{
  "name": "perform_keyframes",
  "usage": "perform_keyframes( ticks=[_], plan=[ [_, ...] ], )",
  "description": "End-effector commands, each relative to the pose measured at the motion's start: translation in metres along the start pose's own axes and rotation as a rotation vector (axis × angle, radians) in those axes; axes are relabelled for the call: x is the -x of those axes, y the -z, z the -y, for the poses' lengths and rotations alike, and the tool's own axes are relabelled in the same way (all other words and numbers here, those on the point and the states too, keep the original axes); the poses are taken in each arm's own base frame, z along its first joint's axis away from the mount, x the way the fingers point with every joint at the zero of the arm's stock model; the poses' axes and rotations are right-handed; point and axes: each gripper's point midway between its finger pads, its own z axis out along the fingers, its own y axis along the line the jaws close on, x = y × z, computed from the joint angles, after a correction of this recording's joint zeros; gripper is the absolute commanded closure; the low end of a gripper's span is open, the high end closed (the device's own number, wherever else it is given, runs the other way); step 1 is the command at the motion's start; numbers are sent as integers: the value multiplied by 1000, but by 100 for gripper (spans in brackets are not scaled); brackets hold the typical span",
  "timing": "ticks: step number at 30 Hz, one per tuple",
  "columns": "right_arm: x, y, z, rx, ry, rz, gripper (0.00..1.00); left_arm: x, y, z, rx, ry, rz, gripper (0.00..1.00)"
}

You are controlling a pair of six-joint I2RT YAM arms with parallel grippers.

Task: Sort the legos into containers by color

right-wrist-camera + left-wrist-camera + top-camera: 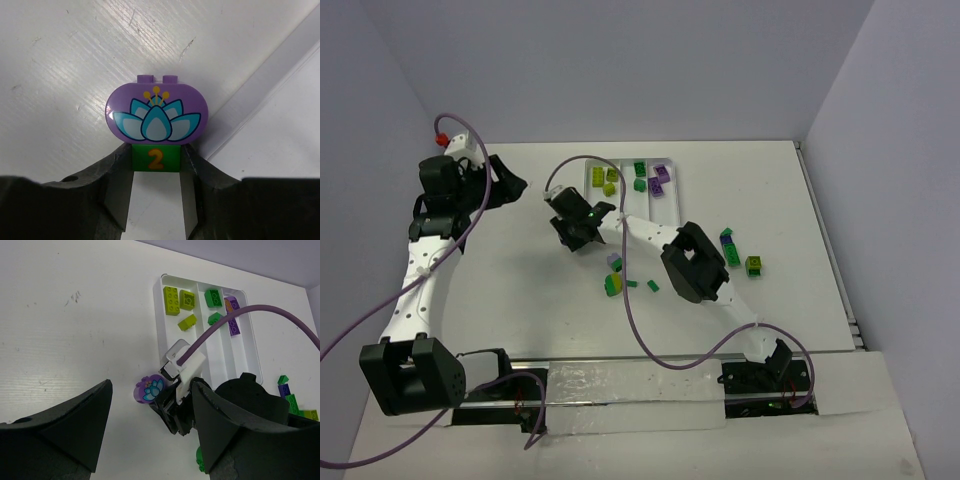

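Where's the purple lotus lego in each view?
Top external: not discernible; hidden under the right gripper, left of the white tray.
Left wrist: lotus lego lower centre, at the right gripper, left of the tray.
Right wrist: lotus lego dead centre, atop the green brick clamped between the fingers.
Shared landmark: the tray rim.

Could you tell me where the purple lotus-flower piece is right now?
In the right wrist view, the purple lotus-flower piece sits atop a green brick numbered 2, which the right fingers pinch; it is just outside the white tray's left rim.
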Motion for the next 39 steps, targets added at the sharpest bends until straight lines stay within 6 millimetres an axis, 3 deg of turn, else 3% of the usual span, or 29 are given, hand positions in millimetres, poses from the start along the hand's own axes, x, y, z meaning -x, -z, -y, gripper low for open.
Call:
perform_keyframes(
  ticks=[1, 3, 4, 5, 7, 9, 11, 16, 20, 26, 31, 39],
  plan=[
    [16, 10, -1, 23, 4, 59, 89, 7, 1, -2, -15, -3, 29, 25],
    [33, 33, -9, 82, 10, 117, 99, 4, 3, -8, -11, 21, 11, 22],
    [39, 44, -12, 108, 10, 140, 100, 5, 4, -13, 0, 29, 12, 22],
    [32, 49, -17, 143, 20, 135, 100, 2, 5, -13, -19, 44, -7, 20],
    [56, 88, -24, 203, 38, 237, 100, -2, 12, -19, -74, 103, -41, 18],
    [55, 102, -25, 227, 55, 257, 100, -3, 18, -20, -134, 157, -57, 17],
    [73, 144, -27, 263, 81, 345, 100, -15, 28, -4, -276, 209, -104, 15],
    [77, 181, -24, 278, 146, 420, 100, -42, 42, 34, -477, 271, -184, 14],
    [76, 200, -22, 282, 172, 444, 100, -54, 46, 60, -548, 273, -223, 15],
    [76, 210, -20, 278, 190, 451, 100, -63, 44, 93, -638, 276, -276, 19],
    [73, 213, -23, 288, 213, 450, 100, -62, 43, 101, -687, 313, -284, 19],
    [70, 219, -29, 305, 227, 452, 100, -76, 22, 107, -658, 317, -361, 28]
  ],
)
